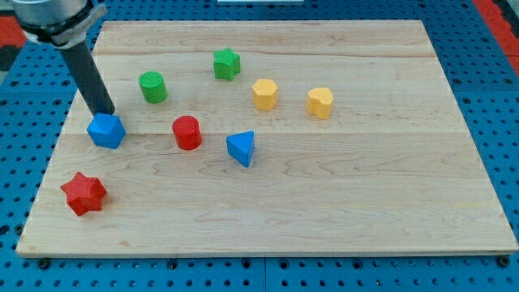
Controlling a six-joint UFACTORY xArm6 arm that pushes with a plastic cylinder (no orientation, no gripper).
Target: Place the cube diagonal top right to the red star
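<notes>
While the red star [83,193] lies near the counter's [324,219] bottom-left corner, the blue cube [106,130] sits just above and a little to the right of it, close to the left edge, so it is already roughly diagonal to the star. My tip [106,113] rests at the cube's far side, touching or nearly so. I have no gripper, so nothing is clasped or let go; pushing is all I can do. To finish well, I judge only a short, gentle nudge is needed, if any, keeping the cube clear of the star and of the red cylinder [186,132] to its right. My tip's very end merges with the cube's top edge, so contact is hard to confirm. The arm above the rod is cut off at the top-left.
</notes>
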